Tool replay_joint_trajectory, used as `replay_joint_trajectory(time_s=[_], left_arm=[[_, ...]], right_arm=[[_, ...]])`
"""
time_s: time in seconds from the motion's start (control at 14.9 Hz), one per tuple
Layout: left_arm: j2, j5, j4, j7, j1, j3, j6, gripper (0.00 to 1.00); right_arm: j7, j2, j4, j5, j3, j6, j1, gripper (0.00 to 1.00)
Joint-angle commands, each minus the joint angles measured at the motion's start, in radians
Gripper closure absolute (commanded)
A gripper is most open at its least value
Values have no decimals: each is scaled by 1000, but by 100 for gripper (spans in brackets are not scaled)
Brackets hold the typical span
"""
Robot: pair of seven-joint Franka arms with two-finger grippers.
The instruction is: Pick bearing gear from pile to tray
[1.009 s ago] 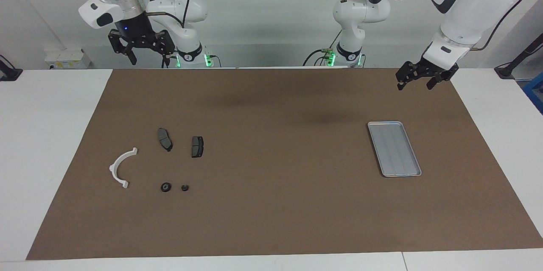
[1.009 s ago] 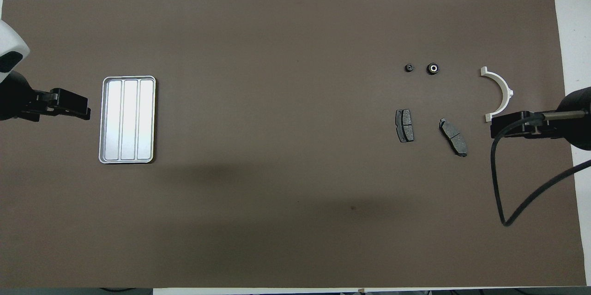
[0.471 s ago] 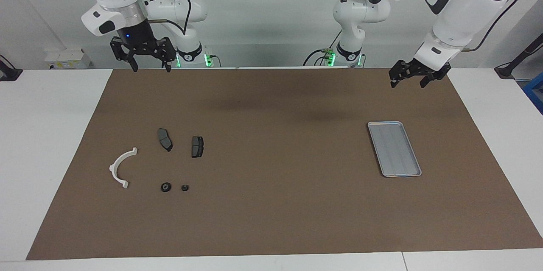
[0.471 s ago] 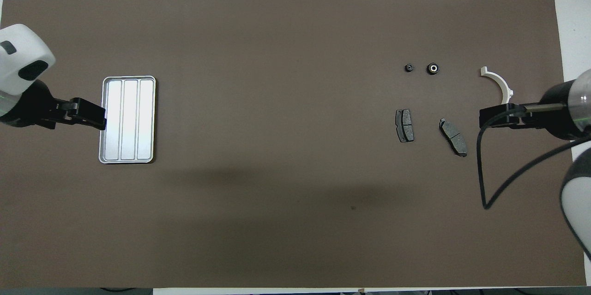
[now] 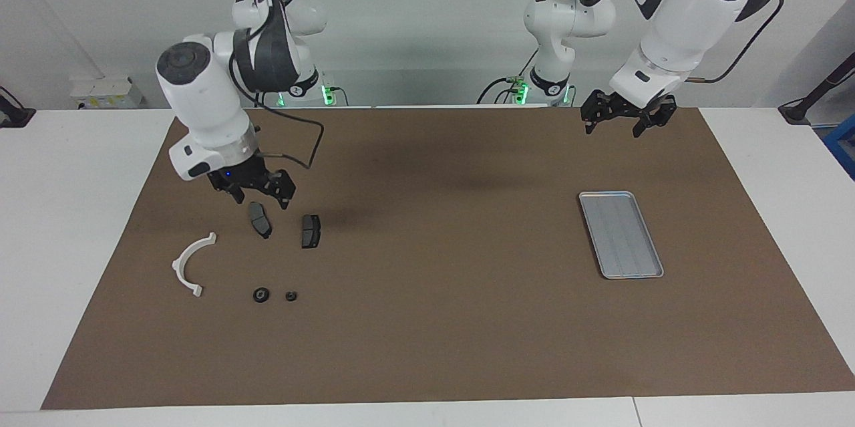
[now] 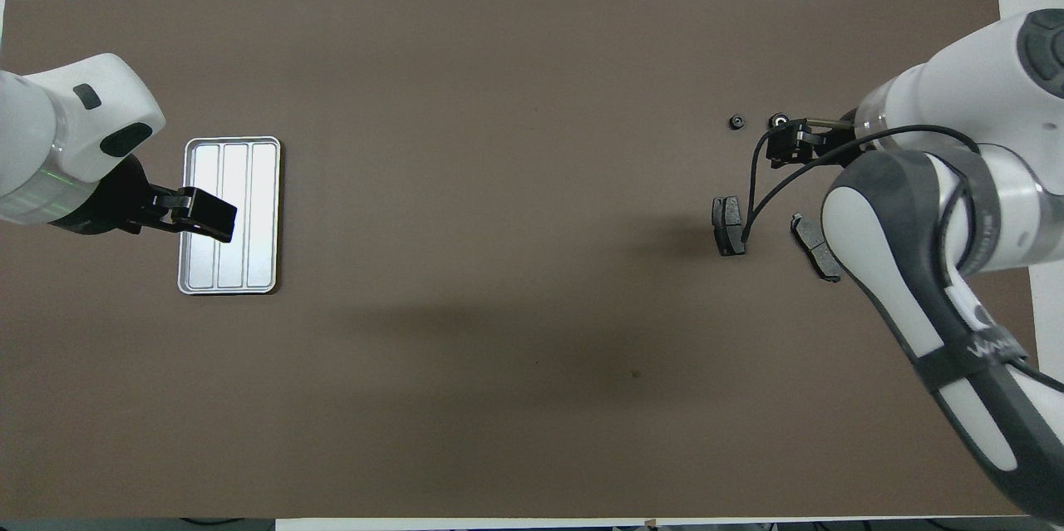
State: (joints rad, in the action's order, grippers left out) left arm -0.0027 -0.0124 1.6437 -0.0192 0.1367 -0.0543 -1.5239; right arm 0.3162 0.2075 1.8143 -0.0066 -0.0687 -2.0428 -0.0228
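Facing view: brown mat (image 5: 441, 320) covering a white table (image 5: 73, 226), pale wall above. Right gripper (image 5: 255, 194), jaws released, hangs over the pile (image 5: 260, 246). Left gripper (image 5: 620, 121), released, hangs high above the tray (image 5: 590, 226).

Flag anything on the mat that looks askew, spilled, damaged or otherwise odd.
Nothing stands out. The shallow silver rectangular metal tray lies flat and empty. The white half-ring plastic bracket, two dark grey brake pads and two small black round pieces lie apart, none visibly broken.
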Motion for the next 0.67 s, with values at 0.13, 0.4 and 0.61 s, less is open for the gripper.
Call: replay_joint_trajectory(time_s=[0.13, 0.4, 0.61], left_arm=[[-23, 8, 16, 57, -20, 13, -50, 0], [-23, -17, 10, 169, -51, 13, -53, 0], [-23, -15, 11, 170, -52, 13, -64, 0]], right_arm=[[83, 139, -85, -98, 3, -57, -17, 0], [107, 203, -131, -108, 0, -71, -31, 0], [123, 294, -190, -107, 0, -80, -39, 0]])
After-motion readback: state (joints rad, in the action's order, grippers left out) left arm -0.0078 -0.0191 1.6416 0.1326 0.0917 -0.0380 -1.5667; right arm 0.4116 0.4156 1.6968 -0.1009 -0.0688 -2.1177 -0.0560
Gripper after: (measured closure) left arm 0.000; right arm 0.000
